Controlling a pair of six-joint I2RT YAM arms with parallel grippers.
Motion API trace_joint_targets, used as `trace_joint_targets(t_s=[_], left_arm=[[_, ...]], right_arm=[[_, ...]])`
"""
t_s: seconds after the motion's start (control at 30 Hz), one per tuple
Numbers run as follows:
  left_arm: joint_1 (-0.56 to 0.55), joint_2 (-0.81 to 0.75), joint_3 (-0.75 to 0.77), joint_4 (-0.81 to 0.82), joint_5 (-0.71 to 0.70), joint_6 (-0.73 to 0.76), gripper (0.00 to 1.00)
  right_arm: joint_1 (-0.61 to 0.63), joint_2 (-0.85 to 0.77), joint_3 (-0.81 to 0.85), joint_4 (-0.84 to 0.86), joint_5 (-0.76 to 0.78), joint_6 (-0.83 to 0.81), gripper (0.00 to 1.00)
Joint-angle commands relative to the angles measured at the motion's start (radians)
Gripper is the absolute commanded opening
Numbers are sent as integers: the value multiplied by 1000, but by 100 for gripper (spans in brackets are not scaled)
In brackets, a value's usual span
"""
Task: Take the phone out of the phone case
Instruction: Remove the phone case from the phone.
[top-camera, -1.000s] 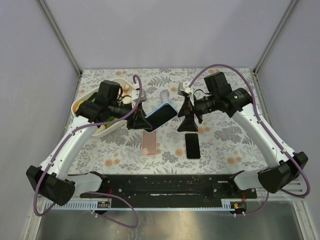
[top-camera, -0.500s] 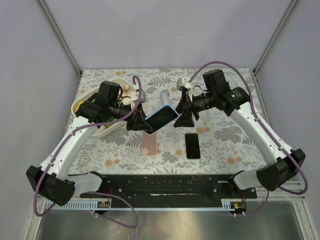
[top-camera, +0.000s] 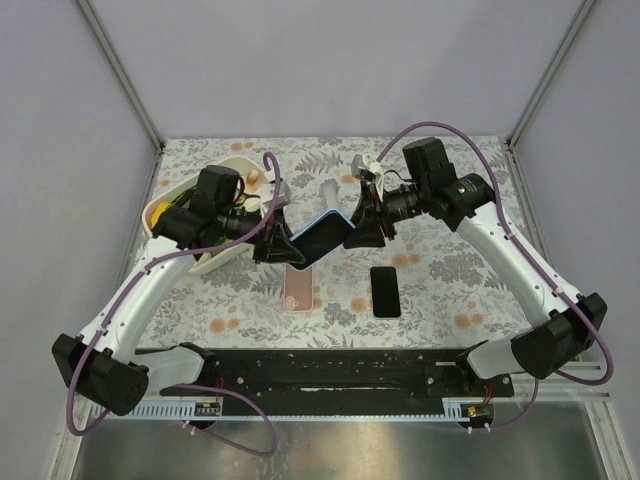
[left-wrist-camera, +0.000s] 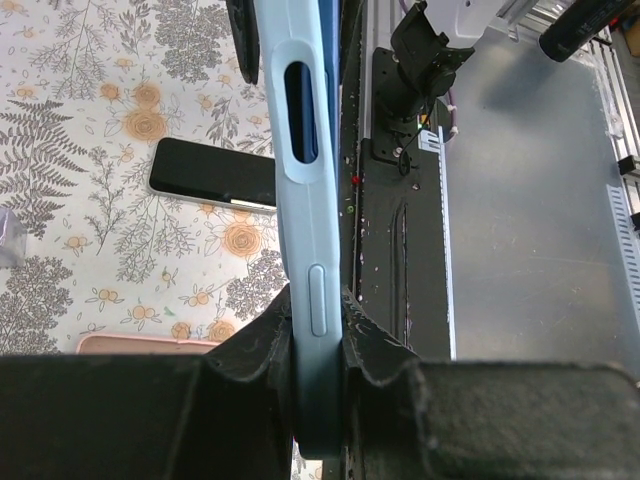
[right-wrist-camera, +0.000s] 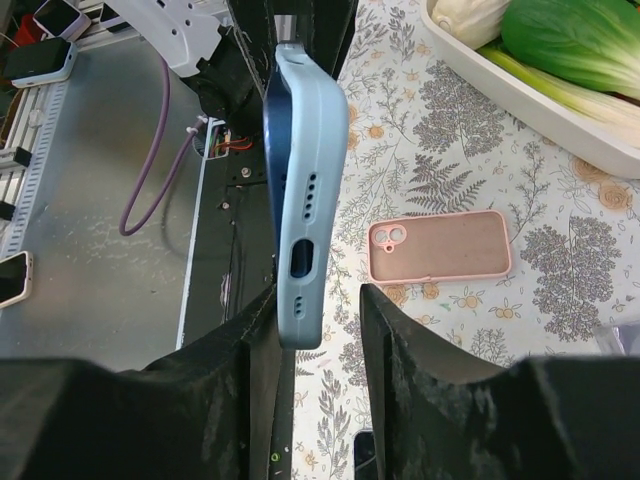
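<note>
Right fingers (right-wrist-camera: 400, 345) newly astride blue case (right-wrist-camera: 305, 170)

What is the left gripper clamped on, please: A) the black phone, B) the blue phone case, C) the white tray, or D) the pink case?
B: the left gripper pinches the blue phone case edge-on, while the pink case and black phone lie on the table.

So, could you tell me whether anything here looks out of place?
Nothing looks damaged or spilled. The one oddity is a white tray of vegetables at the left rear, unrelated to phones. The empty pink phone case and black phone lie flat.
</note>
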Motion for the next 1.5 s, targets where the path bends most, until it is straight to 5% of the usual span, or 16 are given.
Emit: trace_joint_targets(t_s=[0.0,0.77,1.1,1.47], left_arm=[[6,-53,-10,163,98,-79,0],[5,-59,-96,315,146,-217,0],[5,-5,-93,294,143,-203,0],[5,79,-53,289,143,-217,0]], right_arm=[[6,-14,-11,37,-48,-5,42],[6,-31,-2,34,-147,-37,1],[42,-63,66,-193,-190,-303,0],[115,-107,92,-274,-184,-401,0]])
